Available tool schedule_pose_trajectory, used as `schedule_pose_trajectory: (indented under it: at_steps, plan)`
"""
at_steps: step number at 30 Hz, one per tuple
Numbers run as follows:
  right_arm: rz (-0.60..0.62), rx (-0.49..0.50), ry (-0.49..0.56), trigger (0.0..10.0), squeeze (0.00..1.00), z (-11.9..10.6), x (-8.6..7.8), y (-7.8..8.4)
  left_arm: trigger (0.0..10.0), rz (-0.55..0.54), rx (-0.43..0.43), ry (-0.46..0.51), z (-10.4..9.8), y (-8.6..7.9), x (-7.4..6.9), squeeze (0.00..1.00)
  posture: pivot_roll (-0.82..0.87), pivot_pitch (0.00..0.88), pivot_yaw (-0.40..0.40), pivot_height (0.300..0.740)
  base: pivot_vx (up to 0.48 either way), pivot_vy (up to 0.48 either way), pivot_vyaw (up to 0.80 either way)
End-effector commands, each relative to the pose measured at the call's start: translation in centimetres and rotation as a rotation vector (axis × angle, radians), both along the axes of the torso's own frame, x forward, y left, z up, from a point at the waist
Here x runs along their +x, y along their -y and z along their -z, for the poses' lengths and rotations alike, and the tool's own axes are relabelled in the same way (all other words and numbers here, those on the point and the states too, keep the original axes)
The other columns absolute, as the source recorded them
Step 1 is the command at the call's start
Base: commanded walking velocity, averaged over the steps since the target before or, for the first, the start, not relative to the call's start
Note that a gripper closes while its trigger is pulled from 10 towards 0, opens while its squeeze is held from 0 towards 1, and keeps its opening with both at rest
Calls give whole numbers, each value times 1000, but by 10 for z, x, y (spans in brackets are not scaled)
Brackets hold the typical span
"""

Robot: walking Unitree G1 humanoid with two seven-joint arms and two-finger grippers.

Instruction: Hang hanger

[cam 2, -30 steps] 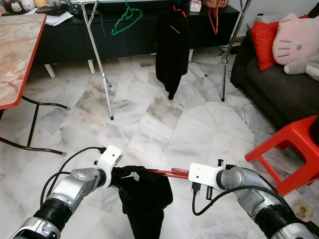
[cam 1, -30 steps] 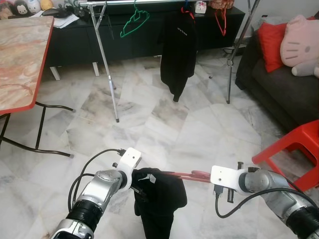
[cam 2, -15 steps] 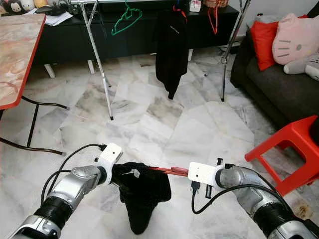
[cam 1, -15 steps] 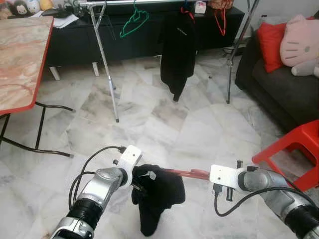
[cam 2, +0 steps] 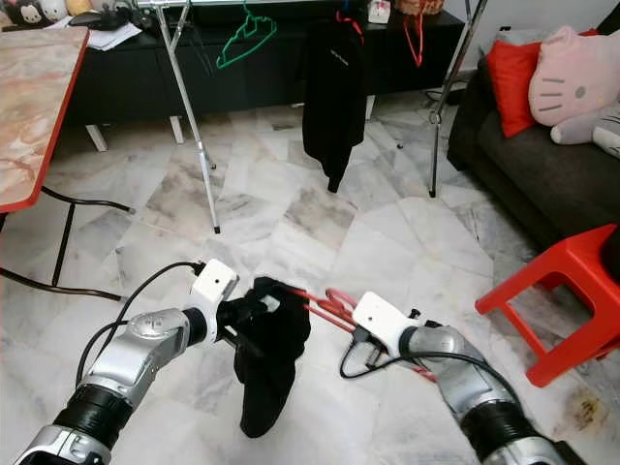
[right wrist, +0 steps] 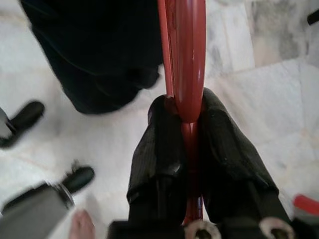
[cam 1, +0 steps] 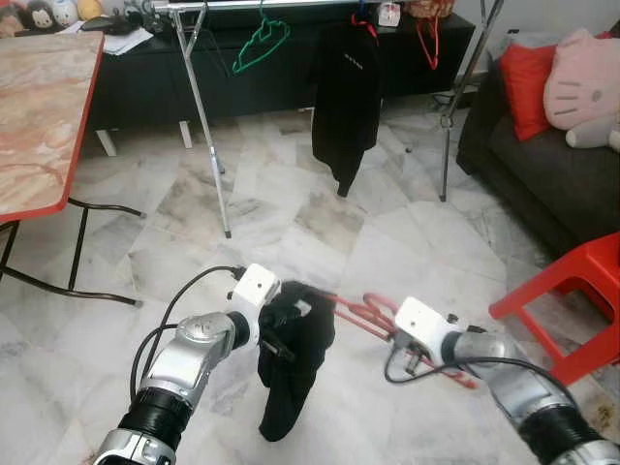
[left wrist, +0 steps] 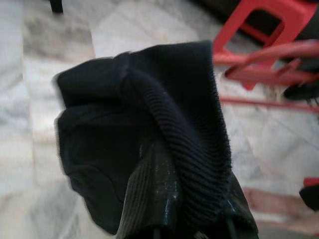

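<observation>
1. Now the red hanger (cam 1: 354,312) sits low between the two arms, over the marble floor (cam 1: 291,232) and well short of the rack (cam 1: 208,116); a black garment (cam 1: 291,358) bunches on its left end and droops toward the floor.
2. Right tool (right wrist: 185,124): the wrist view shows its two black fingers closed tight on the hanger's red bar.
3. Left tool (cam 1: 276,334): it is pressed into the black garment beside the hanger's left end, and the wrist view shows ribbed cloth wrapped over a finger (left wrist: 149,199), so it appears clamped on the fabric.
4. Against the picture of half a second ago, the hanger has swung from nearly level to slanting, its right end dropped and drawn in toward the robot, and the right arm has pulled closer to the left one; the garment now hangs longer and narrower.
5. My reading is that the robot is working the cloth along the hanger, so the garment is not yet seated and the hanging itself is not begun.
6. Farther off, the rack carries a green hanger (cam 1: 260,44) and a black top (cam 1: 344,97), with free rail between them; a red stool (cam 1: 572,291) stands right of the hanger.
</observation>
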State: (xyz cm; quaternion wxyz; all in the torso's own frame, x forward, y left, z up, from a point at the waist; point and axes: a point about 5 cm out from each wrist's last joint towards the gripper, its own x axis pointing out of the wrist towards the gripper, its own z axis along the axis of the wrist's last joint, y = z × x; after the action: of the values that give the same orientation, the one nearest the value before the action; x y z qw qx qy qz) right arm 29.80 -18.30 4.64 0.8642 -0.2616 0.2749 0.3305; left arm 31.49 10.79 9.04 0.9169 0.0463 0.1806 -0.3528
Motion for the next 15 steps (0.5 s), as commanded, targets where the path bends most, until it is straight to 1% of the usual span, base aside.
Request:
schedule_pose_trajectory:
  at_steps: [1, 3, 4, 5, 7, 8, 9, 10, 12, 14, 15]
  plan:
    - [51, 28, 39, 0, 0, -8, 4, 6, 10000, 6, -17, 47, -9, 2, 2, 0, -129, 78, -61, 740, 0, 0, 0]
    - [75, 48, 100, 0, 0, -13, 9, 0, 10000, -44, -30, 111, -16, 5, 7, 0, -130, 71, -60, 740, 0, 0, 0]
    - [75, 48, 100, 0, 0, -13, 9, 0, 10000, -44, -30, 111, -16, 5, 7, 0, -130, 71, -60, 740, 0, 0, 0]
    - [115, 62, 159, 0, 0, -18, 14, -1, 10000, -60, -33, 152, -22, 8, 10, 0, -129, 67, -58, 740, 0, 0, 0]
    - [138, 76, 193, 0, 0, -21, 17, -2, 10000, -67, -29, 178, -25, 9, 12, 0, -128, 66, -57, 740, 0, 0, 0]
    - [156, 88, 226, 0, 0, -25, 20, -3, 10000, -68, -24, 200, -28, 11, 13, 0, -125, 62, -57, 740, 0, 0, 0]
    - [181, 113, 283, 0, 0, -31, 25, -5, 10000, -66, -27, 238, -33, 14, 14, 0, -123, 55, -54, 740, 0, 0, 0]
    - [188, 124, 305, 0, 0, -33, 26, -7, 10000, -64, -32, 254, -36, 15, 14, 0, -123, 55, -54, 740, 0, 0, 0]
    - [199, 149, 324, 0, 0, -35, 28, -12, 10000, -61, -48, 302, -43, 19, 15, 0, -121, 48, -52, 740, 0, 0, 0]
    - [194, 163, 296, 0, 0, -31, 28, -17, 10000, -76, -77, 354, -53, 21, 17, 0, -121, 48, -52, 740, 0, 0, 0]
    - [191, 151, 282, 0, 0, -26, 26, -19, 10000, -80, -99, 380, -59, 23, 18, 0, -121, 48, -52, 740, 0, 0, 0]
